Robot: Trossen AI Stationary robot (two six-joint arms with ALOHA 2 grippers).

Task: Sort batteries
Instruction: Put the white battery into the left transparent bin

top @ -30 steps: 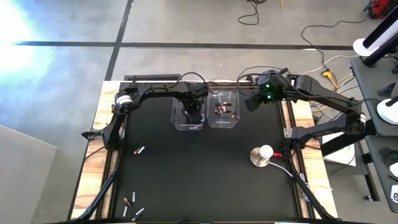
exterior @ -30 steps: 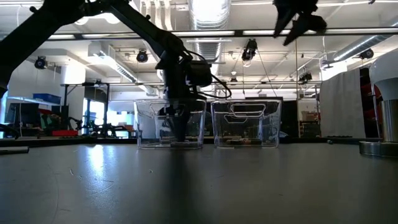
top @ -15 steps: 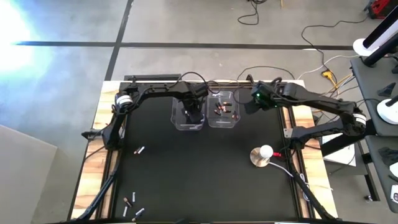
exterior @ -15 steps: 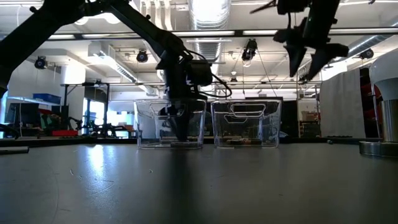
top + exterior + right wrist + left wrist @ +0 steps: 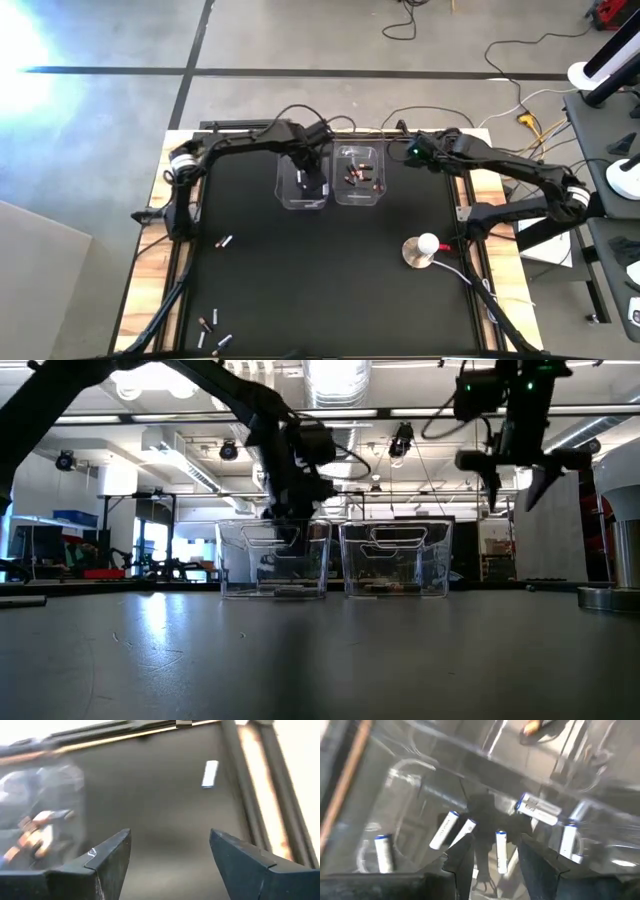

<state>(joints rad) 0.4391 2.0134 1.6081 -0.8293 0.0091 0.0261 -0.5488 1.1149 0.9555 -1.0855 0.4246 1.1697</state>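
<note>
Clear left bin holds silvery batteries beneath the spread left gripper; right gripper, spread, hovers at the bins' 3 o'clock.

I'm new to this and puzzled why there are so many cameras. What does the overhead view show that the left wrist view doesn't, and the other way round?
Only the overhead view shows the whole table: the right gripper beside the right bin of dark, copper-ended batteries, loose batteries on the black mat, and a round white-topped disc.

Only the left wrist view shows, close up, separate silvery-white batteries lying in the left bin.

Both show the left gripper over that clear bin.
</note>
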